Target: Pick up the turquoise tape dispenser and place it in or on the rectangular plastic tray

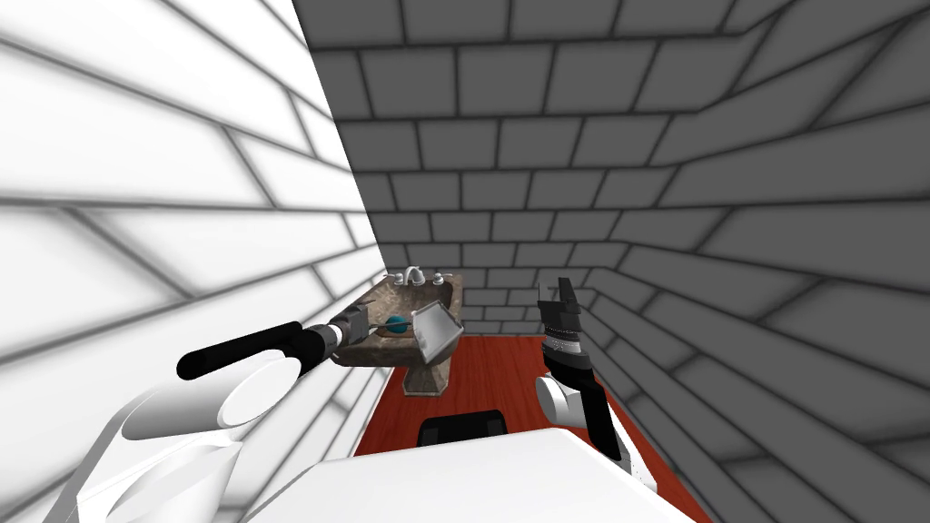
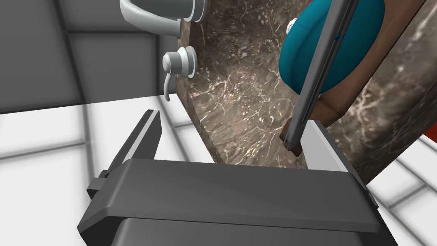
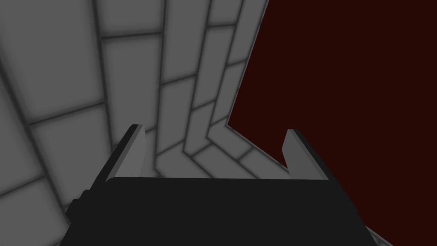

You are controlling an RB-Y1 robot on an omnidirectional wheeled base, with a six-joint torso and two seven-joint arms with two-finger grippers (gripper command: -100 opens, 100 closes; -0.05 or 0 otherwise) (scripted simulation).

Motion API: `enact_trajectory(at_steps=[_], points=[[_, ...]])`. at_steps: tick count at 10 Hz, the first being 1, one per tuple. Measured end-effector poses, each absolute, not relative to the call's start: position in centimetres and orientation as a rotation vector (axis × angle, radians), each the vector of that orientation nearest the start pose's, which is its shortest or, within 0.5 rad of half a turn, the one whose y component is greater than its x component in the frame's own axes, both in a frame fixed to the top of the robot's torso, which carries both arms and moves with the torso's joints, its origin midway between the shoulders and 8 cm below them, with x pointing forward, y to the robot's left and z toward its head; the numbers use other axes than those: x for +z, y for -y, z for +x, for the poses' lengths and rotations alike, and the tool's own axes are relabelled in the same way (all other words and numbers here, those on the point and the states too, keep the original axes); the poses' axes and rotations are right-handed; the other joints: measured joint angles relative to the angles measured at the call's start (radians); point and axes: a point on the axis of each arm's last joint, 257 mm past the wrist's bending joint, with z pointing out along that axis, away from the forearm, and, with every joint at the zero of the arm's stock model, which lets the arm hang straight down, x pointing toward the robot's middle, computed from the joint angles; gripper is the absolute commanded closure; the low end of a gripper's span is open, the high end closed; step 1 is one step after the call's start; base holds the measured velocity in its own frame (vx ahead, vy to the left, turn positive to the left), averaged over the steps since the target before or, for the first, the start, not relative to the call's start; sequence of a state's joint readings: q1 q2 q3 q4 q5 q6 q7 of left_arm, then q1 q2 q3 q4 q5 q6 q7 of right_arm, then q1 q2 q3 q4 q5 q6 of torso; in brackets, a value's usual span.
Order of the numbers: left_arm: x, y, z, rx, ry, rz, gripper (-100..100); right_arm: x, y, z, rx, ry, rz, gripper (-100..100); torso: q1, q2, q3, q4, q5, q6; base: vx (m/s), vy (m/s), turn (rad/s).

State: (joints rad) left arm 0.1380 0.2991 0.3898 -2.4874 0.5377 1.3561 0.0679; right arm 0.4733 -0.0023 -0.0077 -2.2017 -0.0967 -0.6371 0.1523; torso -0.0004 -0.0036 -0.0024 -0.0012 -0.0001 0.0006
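Left pincer [image 2: 232,119] hovers by the tape dispenser [image 2: 301,60] in the sink [image 2: 239,85].
Blades apart, short of it; a thin grey bar crosses it, so enter beside that bar, then straddle and close. Right pincer [image 3: 213,128] apart too.

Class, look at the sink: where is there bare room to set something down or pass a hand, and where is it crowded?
Free: the bare marble of the sink between the tap handle and the turquoise tape dispenser; also the red floor right of the pedestal. Crowded: the sink's right side, where the tilted grey tray stands beside the dispenser.
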Motion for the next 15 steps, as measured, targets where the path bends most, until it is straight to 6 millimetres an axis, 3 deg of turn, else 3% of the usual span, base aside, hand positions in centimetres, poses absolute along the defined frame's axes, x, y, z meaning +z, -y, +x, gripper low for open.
enact_trajectory(at_steps=[15], points=[[-18.6, -32.9, 34.6, -0.703, -1.842, -1.849, -100, 2.4, 29.2, 33.4, 1.231, -0.527, 0.601, 0, 0.001, 0.000, 0.000, 0.000, 0.000, 0.000, 0.065, -0.021, 0.020]])
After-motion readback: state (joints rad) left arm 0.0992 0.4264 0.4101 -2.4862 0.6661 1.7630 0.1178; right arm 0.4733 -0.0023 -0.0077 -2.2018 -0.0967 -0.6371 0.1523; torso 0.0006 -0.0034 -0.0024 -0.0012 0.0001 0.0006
